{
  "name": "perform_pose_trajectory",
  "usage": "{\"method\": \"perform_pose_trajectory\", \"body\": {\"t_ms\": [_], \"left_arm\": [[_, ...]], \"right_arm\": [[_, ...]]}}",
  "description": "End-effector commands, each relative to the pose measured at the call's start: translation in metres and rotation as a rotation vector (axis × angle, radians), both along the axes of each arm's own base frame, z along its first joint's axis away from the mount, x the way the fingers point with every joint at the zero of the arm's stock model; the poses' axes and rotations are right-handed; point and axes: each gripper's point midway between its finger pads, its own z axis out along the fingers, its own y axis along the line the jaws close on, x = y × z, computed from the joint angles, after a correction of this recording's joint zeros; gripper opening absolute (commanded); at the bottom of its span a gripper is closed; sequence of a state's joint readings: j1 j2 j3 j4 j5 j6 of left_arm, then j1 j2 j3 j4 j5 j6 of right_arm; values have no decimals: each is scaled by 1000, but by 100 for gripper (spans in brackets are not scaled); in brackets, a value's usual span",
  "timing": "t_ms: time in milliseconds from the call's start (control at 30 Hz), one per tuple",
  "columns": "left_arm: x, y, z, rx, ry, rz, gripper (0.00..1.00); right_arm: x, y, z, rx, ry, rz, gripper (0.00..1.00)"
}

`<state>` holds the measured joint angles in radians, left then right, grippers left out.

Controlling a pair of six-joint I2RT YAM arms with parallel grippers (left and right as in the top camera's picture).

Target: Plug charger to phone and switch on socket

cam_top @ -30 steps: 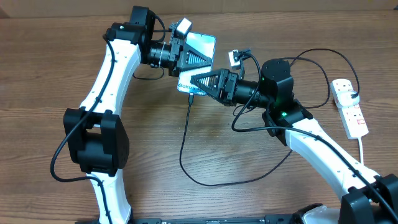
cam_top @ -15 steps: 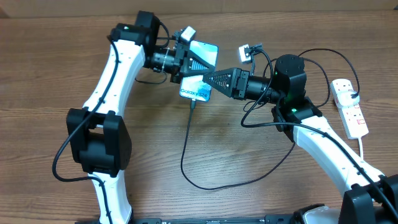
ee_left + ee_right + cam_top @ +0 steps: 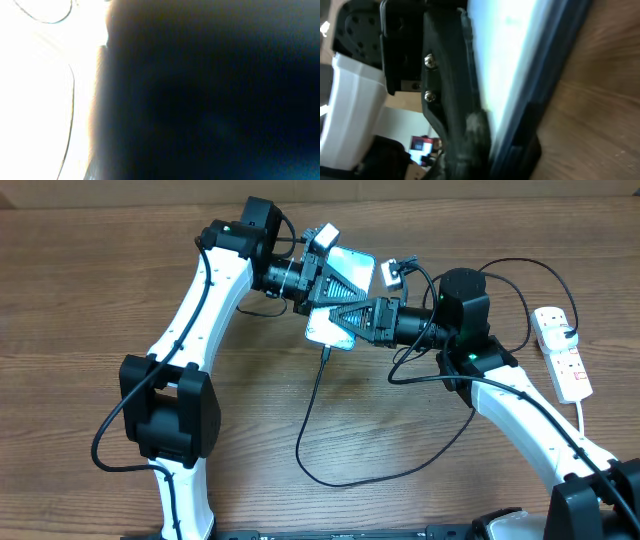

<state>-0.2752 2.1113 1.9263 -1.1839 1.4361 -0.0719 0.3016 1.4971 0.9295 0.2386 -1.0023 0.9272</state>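
Phone (image 3: 358, 264), slim light-blue-screen smartphone, is held over the brown wooden table (image 3: 90, 290), clamped in the left gripper (image 3: 338, 280). Right gripper (image 3: 335, 322) looks pinched on its right edge. Thin black charger cable (image 3: 308, 405) meets the lower edge, so grip firm and don't tug.

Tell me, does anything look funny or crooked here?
Yes. The phone isn't lying flat: it sits askew, pinched between the left gripper and the right gripper, which crowd it from both sides. The charger trails from its lower edge. The left wrist view is mostly black.
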Motion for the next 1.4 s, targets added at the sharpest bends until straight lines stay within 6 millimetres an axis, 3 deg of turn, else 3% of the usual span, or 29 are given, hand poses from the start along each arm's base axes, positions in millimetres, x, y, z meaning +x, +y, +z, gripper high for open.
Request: {"method": "perform_pose_trajectory", "body": {"t_ms": [0,67,233,367,500,667,833,933,1000,1133,1367], "left_arm": [[-4,0,9,32,-26,6,5],[-3,0,4,60,-33,13,9],[0,2,-6,116,-50,26,47],[7,5,-16,172,-86,48,62],[20,19,-32,274,-102,100,70],[35,42,-45,360,-97,171,82],[50,70,-55,430,-95,240,85],[56,89,-68,525,-89,279,94],[58,103,-79,612,-75,308,95],[58,129,-99,778,-69,340,100],[56,152,-114,936,-72,355,99]], "right_arm": [[-8,6,16,14,-77,53,4],[-8,6,16,14,-77,53,4],[-9,6,11,5,-49,52,4],[-9,5,6,-6,-28,47,4],[-10,3,-3,-36,-23,42,4],[-5,-4,-29,-129,24,-20,4],[6,-28,-77,-327,144,-184,4],[6,-45,-103,-454,188,-258,4],[6,-53,-117,-512,209,-279,4],[4,-55,-137,-558,246,-268,4],[-1,-51,-189,-610,368,-218,4]]}}
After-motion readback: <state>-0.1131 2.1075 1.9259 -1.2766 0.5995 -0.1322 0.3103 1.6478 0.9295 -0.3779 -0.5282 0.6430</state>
